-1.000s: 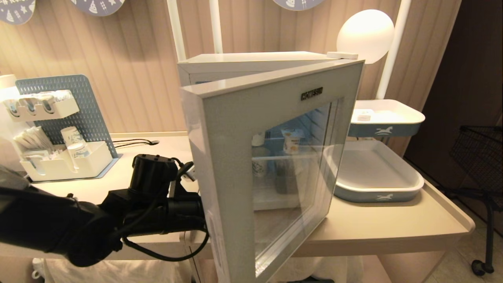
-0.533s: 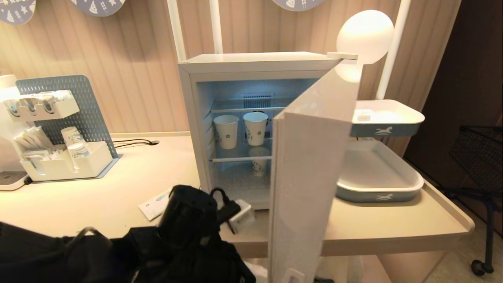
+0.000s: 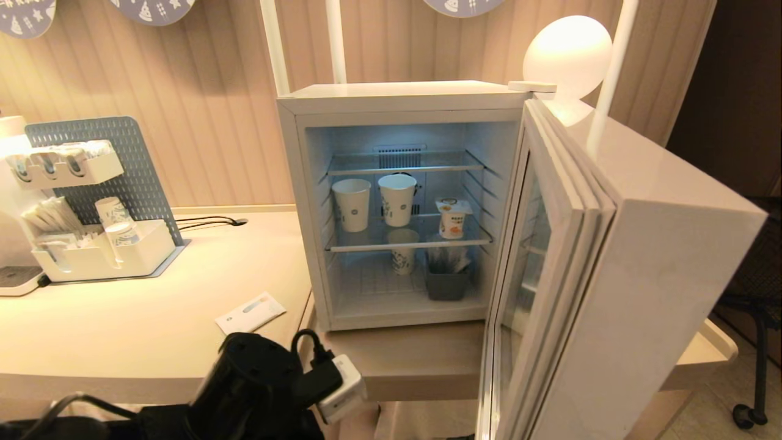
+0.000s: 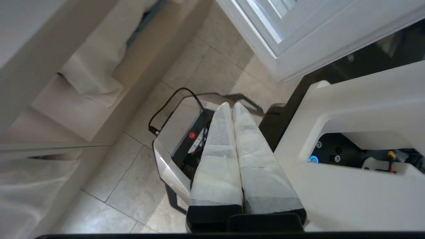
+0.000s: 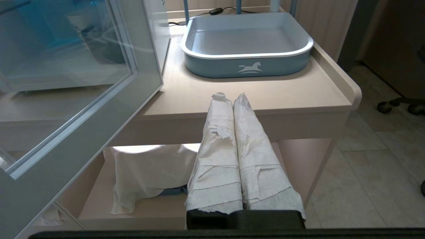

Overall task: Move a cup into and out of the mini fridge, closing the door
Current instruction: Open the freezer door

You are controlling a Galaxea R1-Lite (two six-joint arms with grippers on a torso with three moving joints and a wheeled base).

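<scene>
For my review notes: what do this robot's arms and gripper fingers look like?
The left arm is black, with a rounded cylindrical joint housing, a looping black cable and a small white block at the wrist. The left gripper and right gripper each have two long tapered fingers wrapped in white paper-like tape, frayed at the right one's tips, on black bases.

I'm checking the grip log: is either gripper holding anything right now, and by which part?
Nothing is held. The left gripper and the right gripper are both shut on nothing; the cup stands on the fridge shelf.

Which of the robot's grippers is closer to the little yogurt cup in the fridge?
Hard to tell: the cup sits on the fridge's middle shelf; the left gripper points floorward, the right gripper hangs beyond the door.
</scene>
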